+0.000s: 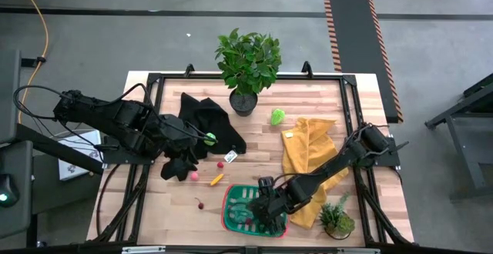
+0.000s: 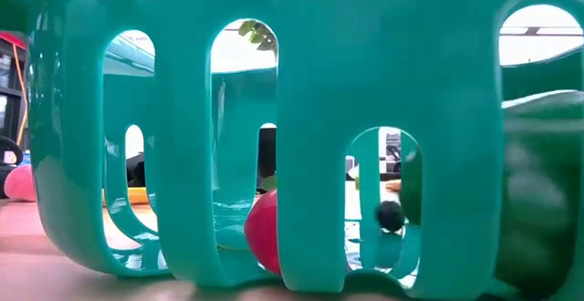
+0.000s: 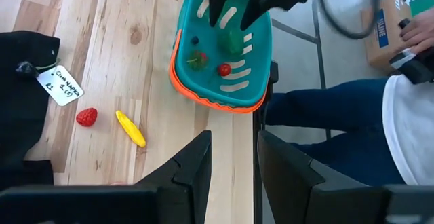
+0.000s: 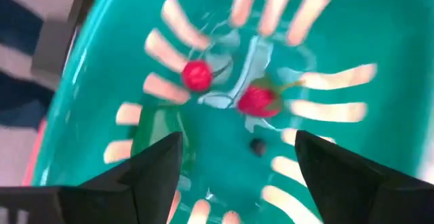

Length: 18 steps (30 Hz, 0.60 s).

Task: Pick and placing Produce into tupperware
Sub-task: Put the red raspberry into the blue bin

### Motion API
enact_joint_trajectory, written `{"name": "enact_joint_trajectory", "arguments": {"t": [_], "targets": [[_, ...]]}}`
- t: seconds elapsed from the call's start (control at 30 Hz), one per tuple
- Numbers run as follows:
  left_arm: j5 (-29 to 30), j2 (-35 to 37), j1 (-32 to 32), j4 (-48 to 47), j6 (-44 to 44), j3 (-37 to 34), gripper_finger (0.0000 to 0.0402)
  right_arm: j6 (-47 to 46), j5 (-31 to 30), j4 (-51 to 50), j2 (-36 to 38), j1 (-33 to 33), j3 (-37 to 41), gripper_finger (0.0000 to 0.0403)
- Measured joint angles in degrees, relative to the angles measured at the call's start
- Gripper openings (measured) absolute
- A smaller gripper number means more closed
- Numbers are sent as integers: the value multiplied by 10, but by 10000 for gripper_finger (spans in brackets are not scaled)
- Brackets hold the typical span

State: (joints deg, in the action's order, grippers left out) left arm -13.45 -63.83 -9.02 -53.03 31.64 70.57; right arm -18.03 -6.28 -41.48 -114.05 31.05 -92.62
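Observation:
The tupperware (image 1: 235, 208) is a green slotted tray with a red rim, standing near the table's near edge. My right gripper (image 4: 234, 176) hovers open just above its base (image 4: 224, 125). Two red bits (image 4: 196, 75) (image 4: 258, 100), a green piece (image 4: 156, 129) and a small dark bit (image 4: 258, 146) lie on that base. My left gripper (image 3: 234, 170) is open and holds nothing, left of the tray by the black cloth (image 1: 204, 119). A red raspberry (image 3: 86, 117), a yellow piece (image 3: 130, 127), a cherry (image 1: 200, 204) and a lime-green piece (image 1: 277, 116) lie on the wood.
A leafy potted plant (image 1: 248, 65) stands at the far edge, and a small one (image 1: 337, 219) at the near right corner. The yellow cloth (image 1: 308, 158) lies under my right arm. A paper tag (image 3: 60, 85) lies by the black cloth. A person (image 3: 339, 125) sits beyond the table's near edge.

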Motion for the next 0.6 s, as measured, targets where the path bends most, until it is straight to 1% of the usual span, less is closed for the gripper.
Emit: {"name": "enact_joint_trajectory", "arguments": {"t": [0.13,0.3,0.47,0.6], "targets": [[0,0,0,0,-4,0,111,-26,-38,-93,2,-18,-72,262],[0,0,0,0,-5,0,111,-40,-73,-204,2,-39,-151,250],[-1,0,0,0,-5,0,111,-65,-77,-293,2,-56,-203,240],[-14,0,0,0,-13,0,111,-69,-78,-354,4,-61,-232,233]]}}
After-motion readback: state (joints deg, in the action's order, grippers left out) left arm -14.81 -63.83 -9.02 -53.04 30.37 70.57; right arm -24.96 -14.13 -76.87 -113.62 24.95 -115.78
